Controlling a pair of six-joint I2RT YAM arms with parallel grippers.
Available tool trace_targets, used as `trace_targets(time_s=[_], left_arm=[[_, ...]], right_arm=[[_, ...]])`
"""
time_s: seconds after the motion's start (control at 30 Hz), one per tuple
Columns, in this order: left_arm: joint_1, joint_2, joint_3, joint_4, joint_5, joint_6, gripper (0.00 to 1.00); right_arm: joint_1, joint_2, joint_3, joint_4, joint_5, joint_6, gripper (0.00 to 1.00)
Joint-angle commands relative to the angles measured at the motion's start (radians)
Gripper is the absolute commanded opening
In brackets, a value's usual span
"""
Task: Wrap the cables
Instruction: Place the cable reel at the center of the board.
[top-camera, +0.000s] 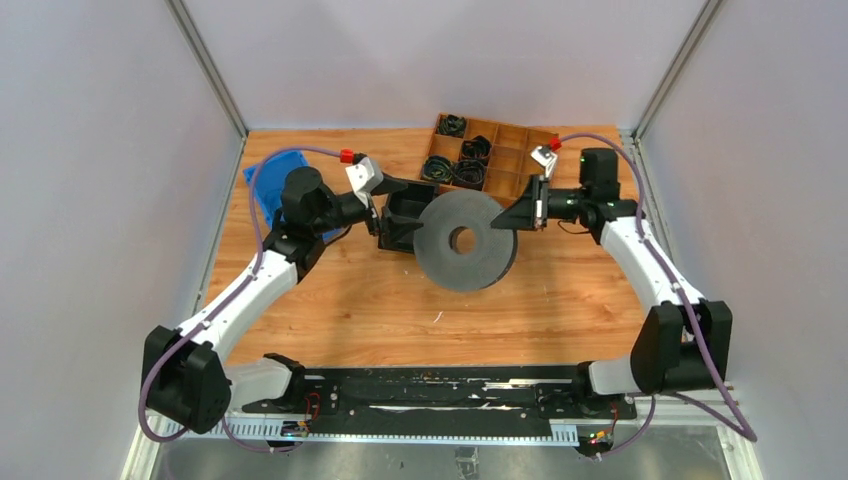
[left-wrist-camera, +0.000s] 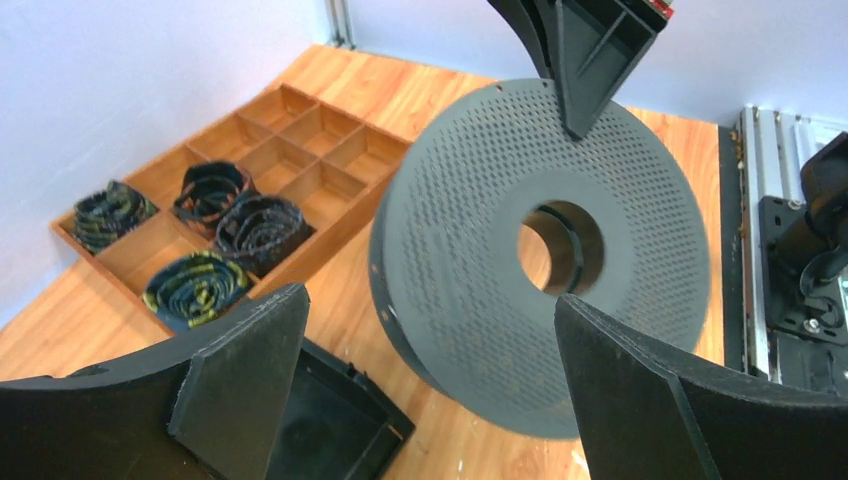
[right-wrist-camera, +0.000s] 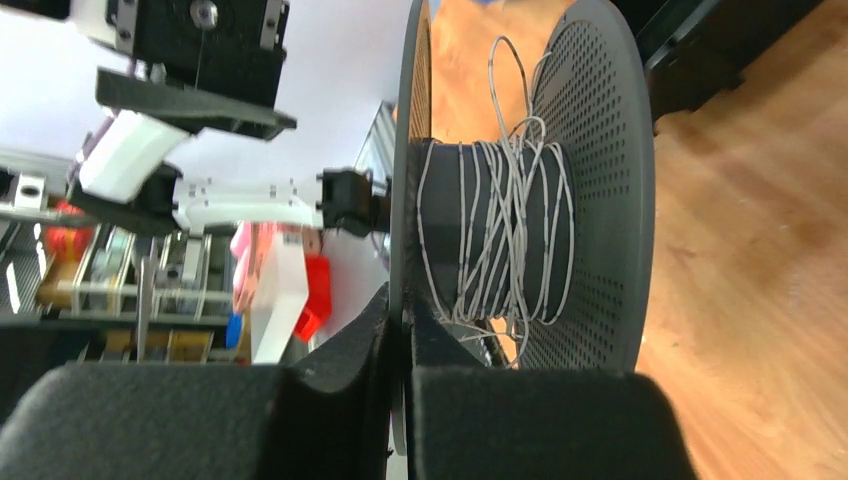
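left arm: base at the near left edge of the table; white link runs forward and inward; wrist bent so the tool points right, toward the middle.
left end effector: jaws spread wide; black fingers well apart, gripping nothing.
right arm: base at the near right edge; white link runs forward; wrist turned to the left.
right end effector: points left, facing the left one; jaws closed; fingertips pinch the thin rim of a grey reel.
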Motion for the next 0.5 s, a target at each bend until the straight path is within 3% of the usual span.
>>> trace_targets(time_s=[0.0,0.2,0.33,0.47], left_arm=[[-0.001,-0.014,0.033,-0.255,0.013,0.127,0.98],[-0.022,-0.050,0.052,-0.450,-0.051,0.258,0.98],[-0.025,-0.073,0.034,-0.455,-0.059,0.238,0.98],[-0.026,-0.078,0.012,-0.450,-0.061,0.230,0.98]], right_arm=[[0.112,0.072,0.091,-0.295,-0.091,-0.306,0.01],[0.254,0.184,0.175,-0.506,-0.080,-0.517,0.01],[0.332,0.307,0.277,-0.769,-0.070,-0.762,0.01],[0.380,0.450,0.407,-1.105,-0.066,-1.113,0.01]])
